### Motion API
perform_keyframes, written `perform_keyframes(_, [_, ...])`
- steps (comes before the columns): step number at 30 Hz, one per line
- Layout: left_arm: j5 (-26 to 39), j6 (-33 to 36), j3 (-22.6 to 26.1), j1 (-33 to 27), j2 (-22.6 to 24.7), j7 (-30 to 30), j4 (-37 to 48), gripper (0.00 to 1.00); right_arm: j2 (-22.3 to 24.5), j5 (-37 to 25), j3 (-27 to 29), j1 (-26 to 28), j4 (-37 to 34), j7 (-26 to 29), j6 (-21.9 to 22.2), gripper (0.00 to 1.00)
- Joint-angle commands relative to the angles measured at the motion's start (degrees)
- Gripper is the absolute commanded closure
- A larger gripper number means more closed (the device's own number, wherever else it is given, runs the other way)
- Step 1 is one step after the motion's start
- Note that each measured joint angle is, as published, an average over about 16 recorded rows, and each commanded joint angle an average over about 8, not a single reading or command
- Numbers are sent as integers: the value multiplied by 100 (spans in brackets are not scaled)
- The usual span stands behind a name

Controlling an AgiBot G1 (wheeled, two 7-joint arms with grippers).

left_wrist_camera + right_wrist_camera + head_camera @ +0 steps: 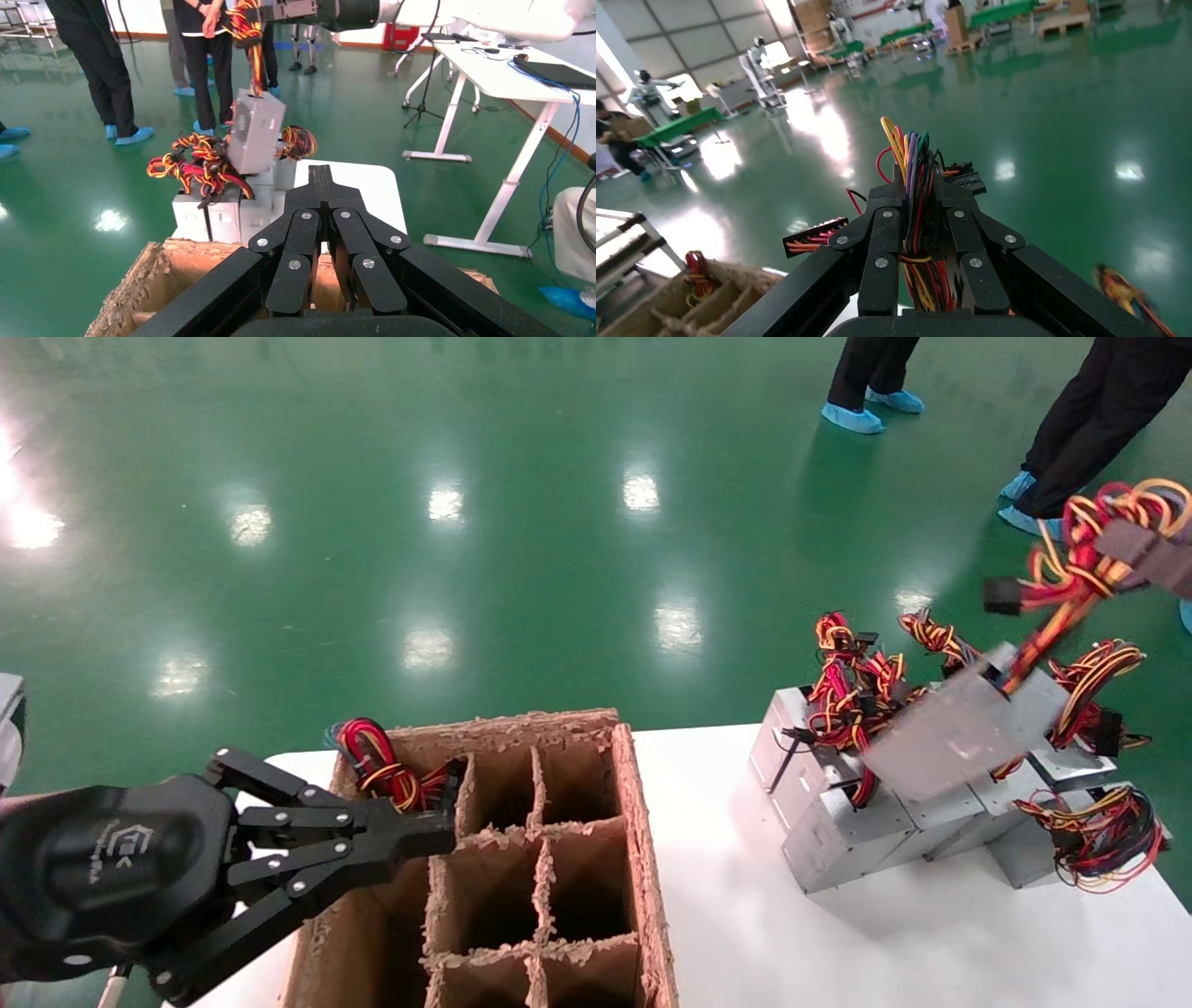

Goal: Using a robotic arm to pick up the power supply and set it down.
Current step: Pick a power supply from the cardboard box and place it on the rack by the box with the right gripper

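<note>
Lifting the power supply [959, 733] by its wire bundle [916, 232], on which my right gripper [921, 210] is clenched above the stack of other units [866, 822], I am judging that next comes a steady carry to the cardboard divider box [549, 859], where my left gripper [424, 836] is waiting with fingers together.
</note>
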Motion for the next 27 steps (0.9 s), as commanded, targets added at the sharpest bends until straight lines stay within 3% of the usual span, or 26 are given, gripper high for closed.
perform_keyframes(1, [0, 0, 0, 0, 0, 0, 0, 100, 110, 33, 65, -152, -45, -20, -8, 100])
perform_keyframes(11, [0, 0, 0, 0, 0, 0, 0, 100, 482, 245, 410, -1151, -72, -21, 65, 100])
perform_keyframes(27, [0, 0, 0, 0, 0, 0, 0, 100, 668, 652, 1166, -2660, 199, -84, 327, 100])
